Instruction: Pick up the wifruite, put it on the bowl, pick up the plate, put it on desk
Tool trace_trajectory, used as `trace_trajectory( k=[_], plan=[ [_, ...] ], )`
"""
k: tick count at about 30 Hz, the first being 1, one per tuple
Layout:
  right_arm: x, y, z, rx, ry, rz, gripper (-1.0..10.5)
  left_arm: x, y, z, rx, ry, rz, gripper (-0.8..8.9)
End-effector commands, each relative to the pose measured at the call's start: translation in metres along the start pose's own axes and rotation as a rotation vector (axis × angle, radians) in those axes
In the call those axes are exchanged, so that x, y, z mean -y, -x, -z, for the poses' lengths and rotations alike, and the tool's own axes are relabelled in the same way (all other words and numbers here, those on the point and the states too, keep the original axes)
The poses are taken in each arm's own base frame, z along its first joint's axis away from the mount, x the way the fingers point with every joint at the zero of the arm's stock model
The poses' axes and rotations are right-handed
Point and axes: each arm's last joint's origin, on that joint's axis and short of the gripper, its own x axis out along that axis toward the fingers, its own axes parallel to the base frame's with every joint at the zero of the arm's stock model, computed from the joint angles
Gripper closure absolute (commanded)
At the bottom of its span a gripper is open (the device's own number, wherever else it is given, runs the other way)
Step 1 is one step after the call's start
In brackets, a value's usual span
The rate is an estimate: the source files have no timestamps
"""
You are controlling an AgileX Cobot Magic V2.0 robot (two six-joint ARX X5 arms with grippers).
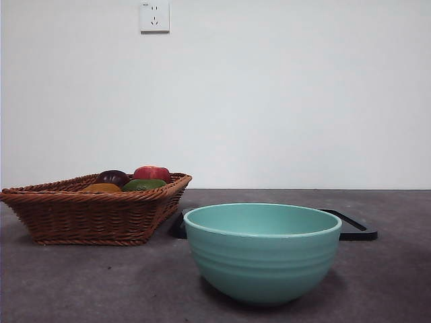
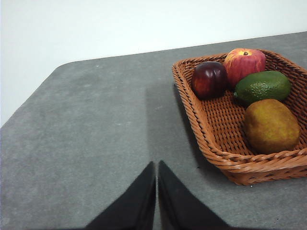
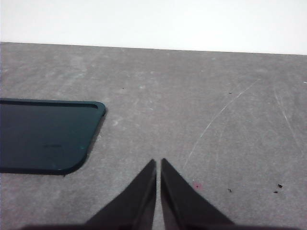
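The orange-brown wifruite (image 2: pixel 271 125) lies in a brown wicker basket (image 2: pixel 217 152) beside a green fruit, a dark purple fruit and a red apple; in the front view it (image 1: pixel 102 188) just shows over the basket rim. The mint-teal bowl (image 1: pixel 262 252) stands empty on the dark grey desk (image 1: pixel 81 282), front centre. A flat dark plate (image 3: pixel 43 135) lies on the desk behind the bowl (image 1: pixel 353 227). My left gripper (image 2: pixel 157 165) is shut and empty above bare desk beside the basket. My right gripper (image 3: pixel 158 162) is shut and empty above bare desk beside the plate.
The basket (image 1: pixel 94 210) stands left of the bowl in the front view. A white wall with a power socket (image 1: pixel 154 16) closes the back. The desk's rounded corner (image 2: pixel 62 67) shows in the left wrist view.
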Motion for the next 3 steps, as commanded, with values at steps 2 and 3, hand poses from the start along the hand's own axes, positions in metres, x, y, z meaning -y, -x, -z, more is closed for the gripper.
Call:
trace_trajectory(
  k=[2, 3],
  plan=[
    [-0.0001, -0.0003, 0.0008, 0.004, -0.006, 0.0, 9.4, 0.0005, -0.0018, 0.0074, -0.027, 0.006, -0.002, 8.06],
    [-0.0001, -0.0003, 0.0008, 0.004, -0.006, 0.0, 9.4, 0.0005, -0.0018, 0.0074, -0.027, 0.006, -0.002, 8.06]
  ],
)
